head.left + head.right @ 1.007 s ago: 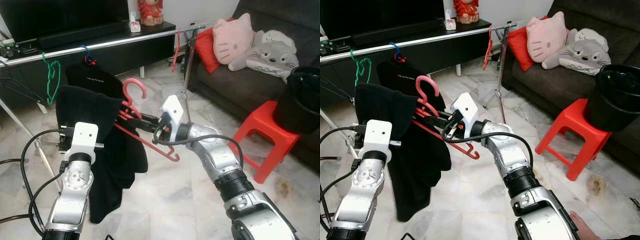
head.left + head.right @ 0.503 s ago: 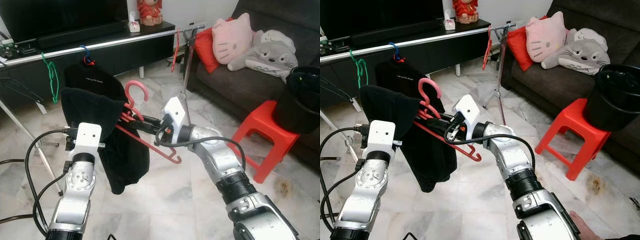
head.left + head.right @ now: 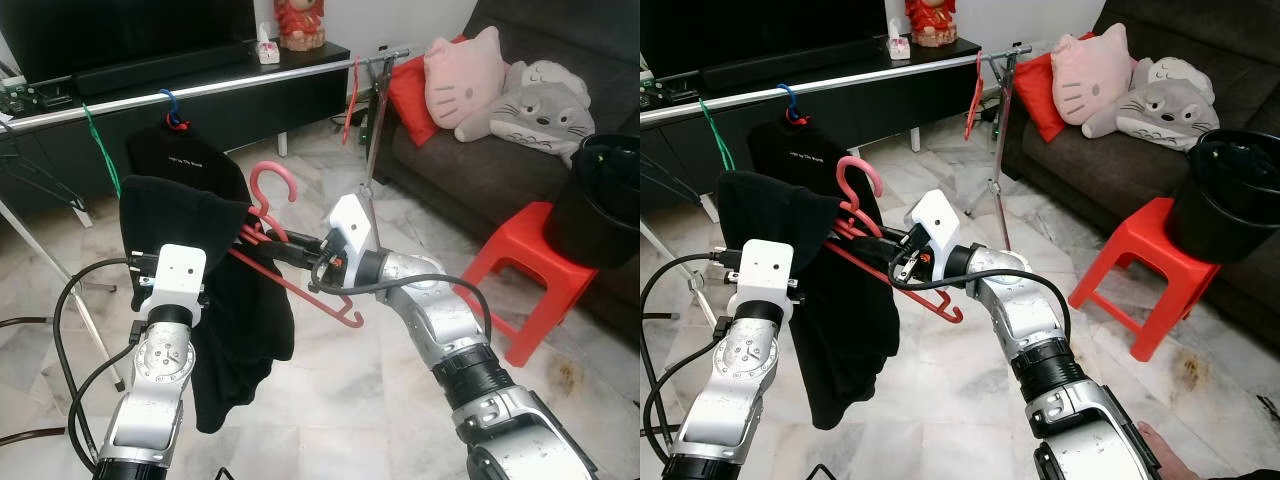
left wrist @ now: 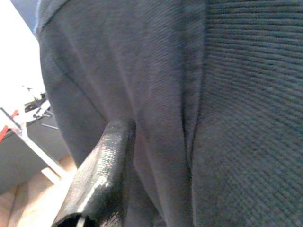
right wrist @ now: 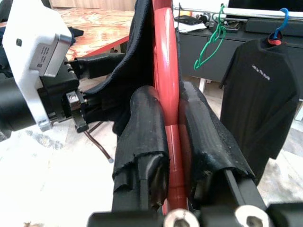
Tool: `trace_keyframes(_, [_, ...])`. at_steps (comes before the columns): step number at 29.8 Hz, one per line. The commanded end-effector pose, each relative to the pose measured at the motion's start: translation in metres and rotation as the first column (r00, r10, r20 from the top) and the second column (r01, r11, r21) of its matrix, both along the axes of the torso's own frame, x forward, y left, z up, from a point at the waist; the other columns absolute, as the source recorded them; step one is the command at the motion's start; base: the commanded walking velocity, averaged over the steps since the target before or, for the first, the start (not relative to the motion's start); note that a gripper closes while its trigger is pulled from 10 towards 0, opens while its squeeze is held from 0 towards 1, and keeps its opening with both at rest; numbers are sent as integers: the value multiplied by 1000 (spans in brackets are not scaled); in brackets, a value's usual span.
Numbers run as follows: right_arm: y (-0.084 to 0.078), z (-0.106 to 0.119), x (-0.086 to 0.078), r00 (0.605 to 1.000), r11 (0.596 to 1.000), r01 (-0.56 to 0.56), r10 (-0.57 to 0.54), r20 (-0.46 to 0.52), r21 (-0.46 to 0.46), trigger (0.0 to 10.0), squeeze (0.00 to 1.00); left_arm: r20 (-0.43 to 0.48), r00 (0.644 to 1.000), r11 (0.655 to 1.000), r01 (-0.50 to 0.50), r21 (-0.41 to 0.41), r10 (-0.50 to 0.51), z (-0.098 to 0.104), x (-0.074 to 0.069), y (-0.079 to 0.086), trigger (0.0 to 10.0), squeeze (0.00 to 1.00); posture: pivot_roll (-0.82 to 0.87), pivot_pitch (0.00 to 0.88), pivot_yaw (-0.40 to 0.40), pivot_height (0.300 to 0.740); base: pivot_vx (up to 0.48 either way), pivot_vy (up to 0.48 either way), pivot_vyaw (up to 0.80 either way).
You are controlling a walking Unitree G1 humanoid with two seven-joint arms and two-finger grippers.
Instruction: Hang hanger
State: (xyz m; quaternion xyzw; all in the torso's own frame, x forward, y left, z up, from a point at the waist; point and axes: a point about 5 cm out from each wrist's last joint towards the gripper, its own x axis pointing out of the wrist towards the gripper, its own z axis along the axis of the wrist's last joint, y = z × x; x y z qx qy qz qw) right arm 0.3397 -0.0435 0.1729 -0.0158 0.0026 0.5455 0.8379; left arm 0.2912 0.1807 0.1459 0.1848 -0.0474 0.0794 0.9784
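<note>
My right gripper (image 5: 165,101) is shut on the neck of a red hanger (image 3: 345,318), holding it at chest height with its hook (image 3: 853,163) pointing up. One end of the hanger is tucked into a black garment (image 3: 235,320). That garment drapes over my left gripper (image 3: 205,245), which is shut on the cloth; one left finger (image 4: 102,175) lies against the dark fabric. Behind them runs the silver clothes rail (image 3: 250,86), carrying a black T-shirt (image 3: 185,155) on a blue hanger, a green hanger (image 3: 103,150) and another red hanger (image 3: 352,100).
The rail's stand (image 3: 372,130) rises at its right end. A red stool (image 3: 525,265) with a black bucket (image 3: 600,200) is on my right, before a dark sofa (image 3: 480,170) with plush cushions. A black TV cabinet (image 3: 280,100) is behind the rail. Cables (image 3: 60,330) trail on the left.
The black garment's hanging end swung up and has dropped back down. The green hanger on the rail has swung edge-on. Both grippers keep their hold, shifted slightly.
</note>
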Motion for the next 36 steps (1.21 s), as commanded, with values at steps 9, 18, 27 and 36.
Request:
trace_keyframes(9, [0,7,0,999,1000,7,-7,34,5,0,0,-13,1000,1000,24,3,-24,-3,0,-3,0,0,-58,0,-25,740,0,0,0])
trace_keyframes(18, [-2,-1,-2,1000,1000,6,-5,25,-27,0,0,-7,1000,999,30,-16,-30,-1,0,-3,0,0,-59,0,-23,740,0,0,0])
trace_keyframes(27, [-18,-19,-8,1000,991,-29,29,2,-128,0,0,22,1000,998,2,-61,-1,5,1,1,0,0,-62,0,-26,740,0,0,0])
trace_keyframes(36, [-53,-60,-24,993,944,-96,71,-90,-316,0,0,46,998,996,-48,-81,52,9,1,8,0,0,-67,0,-28,740,0,0,0])
